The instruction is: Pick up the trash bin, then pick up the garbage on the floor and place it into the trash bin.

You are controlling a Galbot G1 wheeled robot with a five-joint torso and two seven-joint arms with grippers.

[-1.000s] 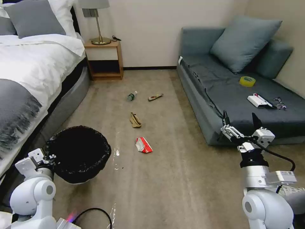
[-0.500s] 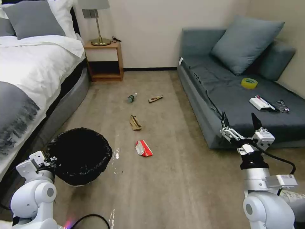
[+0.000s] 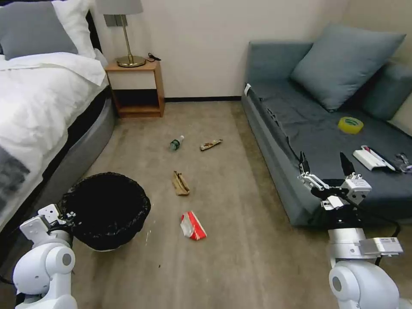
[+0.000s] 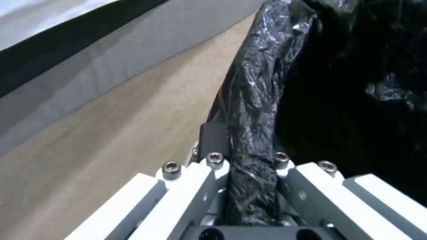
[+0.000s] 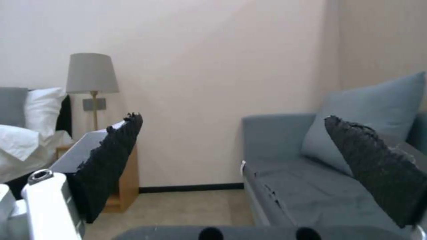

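Bedroom, hotel-like: bed (image 3: pixel 38 103), lamp (image 3: pixel 122 30) on wooden nightstand (image 3: pixel 135 88), grey-blue sofa (image 3: pixel 326 128), carpet floor (image 3: pixel 223 240).

The carpeted floor (image 3: pixel 240 257) carries 4 litter items: a red-and-white packet (image 3: pixel 192 225), beyond it a tan paper wad (image 3: pixel 180 183), then a bottle (image 3: pixel 176 143) beside a snack wrapper (image 3: pixel 210 144).

Left gripper (image 3: pixel 64 216) clamped; right gripper (image 3: pixel 325 165) raised, spread.
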